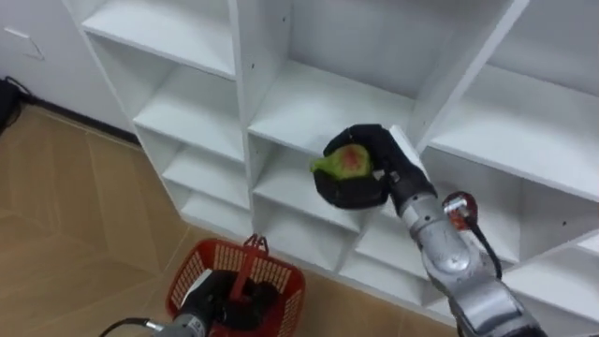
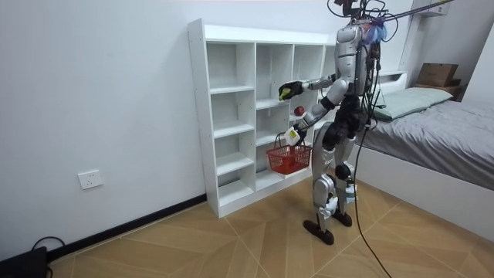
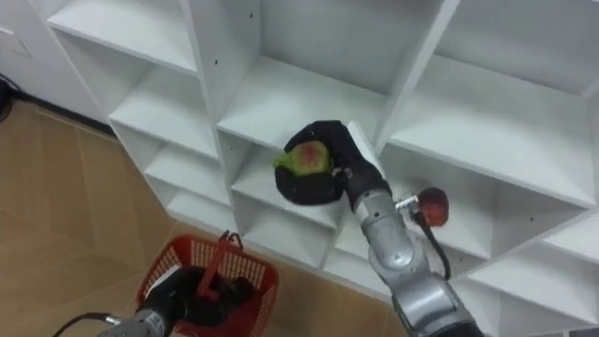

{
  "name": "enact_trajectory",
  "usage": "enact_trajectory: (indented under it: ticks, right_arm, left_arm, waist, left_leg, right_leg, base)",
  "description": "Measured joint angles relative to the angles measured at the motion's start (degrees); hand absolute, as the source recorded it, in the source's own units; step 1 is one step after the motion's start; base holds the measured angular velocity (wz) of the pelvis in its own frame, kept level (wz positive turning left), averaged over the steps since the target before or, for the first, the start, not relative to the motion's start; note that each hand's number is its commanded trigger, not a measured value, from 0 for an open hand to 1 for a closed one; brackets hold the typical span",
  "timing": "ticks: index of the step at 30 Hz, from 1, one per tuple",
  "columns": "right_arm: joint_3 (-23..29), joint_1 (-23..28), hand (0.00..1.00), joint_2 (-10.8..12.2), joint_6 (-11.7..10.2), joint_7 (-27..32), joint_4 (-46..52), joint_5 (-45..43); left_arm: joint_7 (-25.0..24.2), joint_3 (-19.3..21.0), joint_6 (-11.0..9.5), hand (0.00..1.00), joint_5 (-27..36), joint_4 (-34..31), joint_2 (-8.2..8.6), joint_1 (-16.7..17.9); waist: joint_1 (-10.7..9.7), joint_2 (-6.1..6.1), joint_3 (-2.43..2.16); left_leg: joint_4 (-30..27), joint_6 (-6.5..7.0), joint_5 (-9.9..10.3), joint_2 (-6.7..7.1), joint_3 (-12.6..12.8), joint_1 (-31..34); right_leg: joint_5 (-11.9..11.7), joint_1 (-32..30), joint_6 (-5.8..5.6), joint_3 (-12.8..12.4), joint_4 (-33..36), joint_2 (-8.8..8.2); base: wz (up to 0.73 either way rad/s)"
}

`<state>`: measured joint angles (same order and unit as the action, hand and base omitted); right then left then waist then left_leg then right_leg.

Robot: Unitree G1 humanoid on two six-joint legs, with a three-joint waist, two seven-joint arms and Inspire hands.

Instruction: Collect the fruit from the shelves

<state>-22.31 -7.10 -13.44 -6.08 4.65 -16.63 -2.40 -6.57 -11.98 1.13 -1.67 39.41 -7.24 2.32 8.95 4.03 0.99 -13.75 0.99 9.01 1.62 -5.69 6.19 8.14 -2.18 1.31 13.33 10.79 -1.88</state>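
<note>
**Position.** The robot stands upright on the wooden floor (image 2: 231, 239), facing a white closet (image 1: 318, 103) of open compartments that is set against the wall. A bed (image 2: 440, 131) lies behind the robot, at the room view's right.

**Right hand.** The right hand (image 1: 365, 187) is raised at chest height before the closet's middle column. Its dark fingers are curled round a green fruit (image 1: 344, 161) with a red blush on one side. The fruit sits in the palm and faces up toward the head camera. It touches no shelf. From the room view the hand appears just in front of the closet's face, though how far clear it is cannot be told.

**Left hand.** The left hand (image 1: 220, 304) is held low, near the robot's waist, with its fingers closed on the handle of a red basket (image 1: 187, 271). The basket hangs from that hand, off the floor, close to the closet's lower compartments and well below the held fruit. The hand and handle cover much of the basket's inside, so its contents cannot be made out.

**Other fruit.** A red fruit (image 3: 432, 206) rests on a shelf in the column to the right of the raised hand, beside the right forearm as seen from the head.

**Closet.** The other compartments in sight show bare white boards.
</note>
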Motion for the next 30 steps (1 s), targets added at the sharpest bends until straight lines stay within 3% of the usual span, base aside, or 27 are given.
enact_trajectory:
  ticks: [3,10,14,18,26,30]
  right_arm:
    - [-0.4,2.5,1.0,0.06,0.0,-1.79,0.04,-0.06]
    - [-0.86,9.33,1.0,0.3,0.01,-5.24,-0.04,-0.29]
    - [-1.18,11.17,1.0,0.25,0.01,-7.7,-0.34,-0.3]
    - [-1.15,11.71,1.0,1.18,-0.13,-8.57,-3.21,-0.27]
    - [-1.15,12.32,1.0,1.18,-0.16,-8.55,-6.0,-0.15]
    - [-1.13,12.41,1.0,1.17,-0.17,-8.61,-7.74,-0.16]
  left_arm:
    - [-0.02,-2.08,-0.8,1.0,-0.09,0.0,0.02,0.01]
    - [-1.16,-3.45,-1.63,1.0,-0.04,-0.06,0.09,0.14]
    - [-2.25,-4.02,-1.86,1.0,1.43,-0.06,0.04,0.15]
    - [-3.27,-3.98,-3.78,1.0,2.95,-0.06,-0.09,0.14]
    - [-3.62,-4.04,-4.23,1.0,4.56,-1.69,-0.46,0.13]
    - [-3.52,-4.01,-5.58,1.0,4.54,-2.45,-0.39,0.13]
  waist:
    - [-1.36,-1.1,-0.49]
    - [-4.28,-1.72,-0.44]
    - [-4.22,-2.02,-0.3]
    - [-4.33,-2.36,-0.24]
    - [-4.86,-3.78,-0.55]
    - [-5.24,-4.22,-0.75]
  left_leg:
    - [0.33,0.09,0.05,-0.21,1.43,-1.12]
    - [2.16,0.11,0.07,-0.77,4.1,-4.8]
    - [2.84,0.1,0.09,-1.02,5.2,-5.33]
    - [3.14,0.12,0.1,-1.02,5.58,-5.29]
    - [3.25,0.25,0.32,-1.01,6.15,-4.65]
    - [3.34,0.25,0.31,-1.04,6.47,-4.76]
  right_leg:
    - [0.02,0.21,-0.04,-1.44,0.29,0.01]
    - [0.11,2.04,-0.16,-4.16,-0.18,0.59]
    - [0.08,1.78,-0.1,-5.5,-0.17,0.97]
    - [0.08,1.39,-0.1,-6.2,-0.22,0.98]
    - [0.1,0.49,-0.14,-6.74,-0.22,0.98]
    - [0.1,0.5,-0.15,-6.89,-0.23,0.96]
  base:
    - [-0.27]
    - [-0.21]
    - [-0.13]
    - [-0.07]
    - [-0.04]
    - [-0.01]
